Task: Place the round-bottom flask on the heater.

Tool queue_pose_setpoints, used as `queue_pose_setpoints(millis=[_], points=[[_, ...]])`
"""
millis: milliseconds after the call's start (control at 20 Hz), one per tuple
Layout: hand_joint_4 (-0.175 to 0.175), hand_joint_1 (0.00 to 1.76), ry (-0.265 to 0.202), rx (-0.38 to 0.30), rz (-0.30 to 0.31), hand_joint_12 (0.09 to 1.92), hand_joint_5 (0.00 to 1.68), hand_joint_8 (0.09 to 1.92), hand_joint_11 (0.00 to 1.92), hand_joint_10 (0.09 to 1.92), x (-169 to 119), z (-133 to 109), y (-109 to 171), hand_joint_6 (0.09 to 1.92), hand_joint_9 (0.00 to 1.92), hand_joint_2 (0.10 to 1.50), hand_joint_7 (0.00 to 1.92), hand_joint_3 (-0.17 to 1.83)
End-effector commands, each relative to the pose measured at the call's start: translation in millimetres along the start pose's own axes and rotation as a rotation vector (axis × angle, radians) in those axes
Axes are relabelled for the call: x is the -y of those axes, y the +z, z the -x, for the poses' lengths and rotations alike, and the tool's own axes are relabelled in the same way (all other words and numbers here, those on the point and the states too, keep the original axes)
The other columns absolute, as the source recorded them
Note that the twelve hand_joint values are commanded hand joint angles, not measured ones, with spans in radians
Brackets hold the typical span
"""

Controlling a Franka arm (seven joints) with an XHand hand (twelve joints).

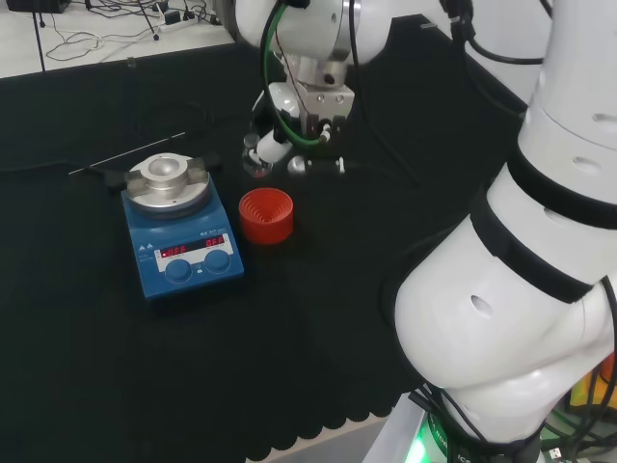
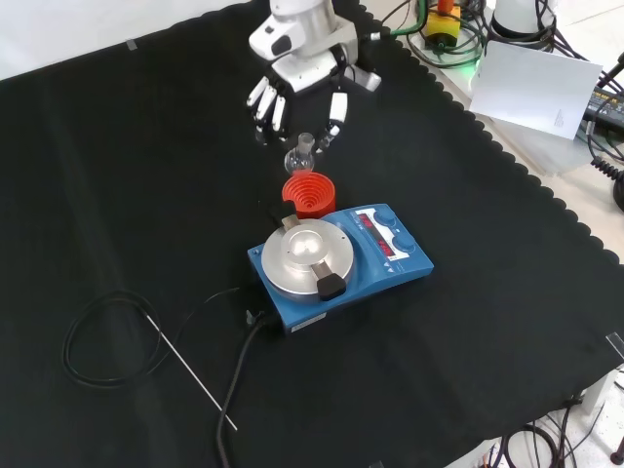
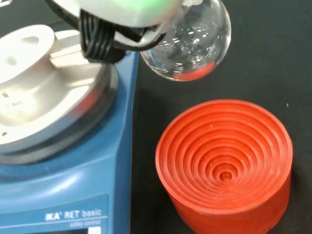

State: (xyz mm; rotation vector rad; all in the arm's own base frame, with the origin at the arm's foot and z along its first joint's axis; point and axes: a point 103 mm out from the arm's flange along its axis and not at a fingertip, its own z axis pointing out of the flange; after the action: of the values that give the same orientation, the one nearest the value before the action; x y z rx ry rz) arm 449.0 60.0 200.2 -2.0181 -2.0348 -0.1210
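A clear round-bottom flask (image 1: 257,163) (image 2: 300,156) (image 3: 192,46) hangs in the air, held by its neck in the black and white hand (image 1: 292,123) (image 2: 297,93), whose fingers and thumb pinch it from above. The flask hovers just beyond an empty red ribbed stand (image 1: 265,214) (image 2: 308,193) (image 3: 224,161). The blue heater (image 1: 183,253) (image 2: 390,263) (image 3: 68,170) with a round silver top stands beside the stand, to its left in the head view and nearer the camera in the front view. The silver top is bare.
A thin metal rod (image 1: 125,152) (image 2: 190,366) and a looped black cable (image 2: 97,336) lie on the black cloth beyond the heater in the head view. The cloth's scalloped edge (image 2: 546,195) runs along the right in the front view, with boxes and cables past it.
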Motion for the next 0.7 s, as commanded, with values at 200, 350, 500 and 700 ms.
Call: queue_pose_setpoints(millis=[200,350,500,700], points=[[0.074,1.1,-0.015,0.037,0.004,1.32,1.11,0.7,0.45,0.59,6,-30,-31,1.05,0.77,0.65,0.6,0.84],[0.074,1.1,-0.009,0.014,0.002,1.32,1.11,0.7,0.45,0.59,-3,-40,-40,1.05,0.77,0.65,0.6,0.85],[0.074,1.1,-0.025,0.019,-0.005,1.32,1.11,0.7,0.45,0.59,-16,-57,-45,1.05,0.77,0.65,0.6,0.85],[0.073,1.1,-0.055,0.05,-0.025,1.32,1.11,0.7,0.45,0.59,-32,-79,-45,1.05,0.77,0.64,0.59,0.85]])
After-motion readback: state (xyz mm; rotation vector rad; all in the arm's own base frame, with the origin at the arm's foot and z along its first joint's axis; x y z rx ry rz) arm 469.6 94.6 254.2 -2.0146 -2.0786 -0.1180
